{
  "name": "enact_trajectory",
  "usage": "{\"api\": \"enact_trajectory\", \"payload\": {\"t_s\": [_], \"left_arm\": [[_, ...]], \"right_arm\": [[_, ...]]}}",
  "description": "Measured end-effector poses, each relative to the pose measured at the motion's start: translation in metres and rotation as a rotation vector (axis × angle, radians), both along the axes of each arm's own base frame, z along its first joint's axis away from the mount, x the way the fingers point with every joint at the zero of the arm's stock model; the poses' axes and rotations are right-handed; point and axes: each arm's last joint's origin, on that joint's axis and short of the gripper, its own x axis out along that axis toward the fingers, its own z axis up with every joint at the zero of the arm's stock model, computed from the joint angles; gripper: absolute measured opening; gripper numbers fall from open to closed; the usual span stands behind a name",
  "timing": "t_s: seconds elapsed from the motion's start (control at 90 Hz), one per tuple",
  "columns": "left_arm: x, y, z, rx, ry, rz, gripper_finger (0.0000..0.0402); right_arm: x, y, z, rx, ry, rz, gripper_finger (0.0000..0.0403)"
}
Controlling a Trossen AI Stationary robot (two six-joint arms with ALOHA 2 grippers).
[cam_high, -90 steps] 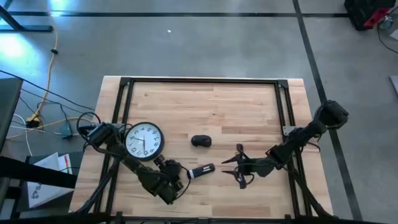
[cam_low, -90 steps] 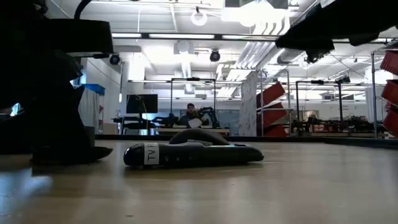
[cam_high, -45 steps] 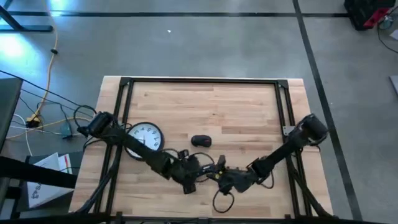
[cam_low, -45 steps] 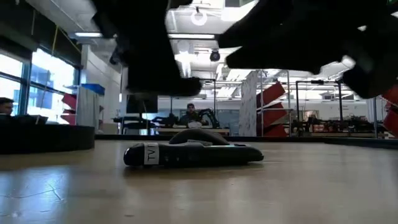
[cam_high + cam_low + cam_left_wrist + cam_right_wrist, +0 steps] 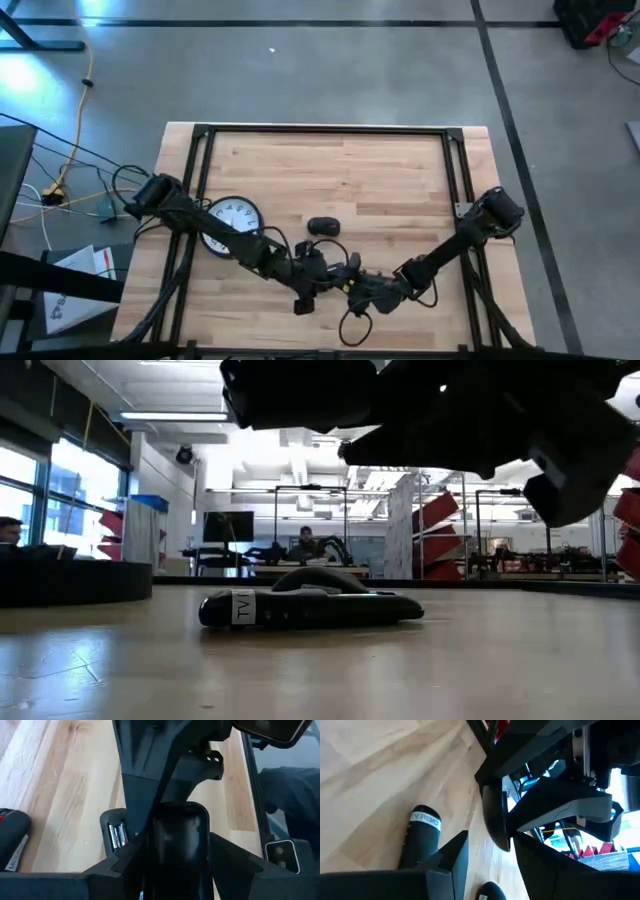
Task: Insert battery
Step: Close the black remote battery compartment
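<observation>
**Both grippers meet above the remote**

Your left gripper (image 5: 312, 285) carries a dark rounded piece (image 5: 177, 845); its grip cannot be told. Your right gripper (image 5: 352, 290) is spread, empty. The two silver-tipped batteries (image 5: 116, 834) sit in the open battery compartment of the black labelled TV remote (image 5: 310, 608), which lies flat below. Align the polarity before pressing.

We look straight down on the table (image 5: 330, 170) from above — and level across it from its surface; both views share the remote (image 5: 310, 607).
</observation>
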Motion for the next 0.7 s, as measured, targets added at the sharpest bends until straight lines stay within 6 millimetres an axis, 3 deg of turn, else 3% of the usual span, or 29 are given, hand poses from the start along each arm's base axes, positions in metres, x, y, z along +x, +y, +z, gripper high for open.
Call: {"api": "enact_trajectory", "payload": {"t_s": [0.311, 0.611, 0.7], "left_arm": [[0.0046, 0.0059, 0.0018, 0.022, -0.032, 0.013, 0.0168], [0.0045, 0.0045, 0.0022, 0.032, -0.037, -0.013, 0.0168], [0.0047, 0.0044, 0.003, 0.038, -0.041, -0.021, 0.0168]], "right_arm": [[0.0013, 0.0018, 0.0037, 0.007, -0.029, 0.027, 0.012], [0.0021, 0.0027, 0.0059, 0.073, -0.057, 0.026, 0.0015], [0.002, 0.0028, 0.0057, 0.106, -0.06, 0.02, 0.0007]]}}
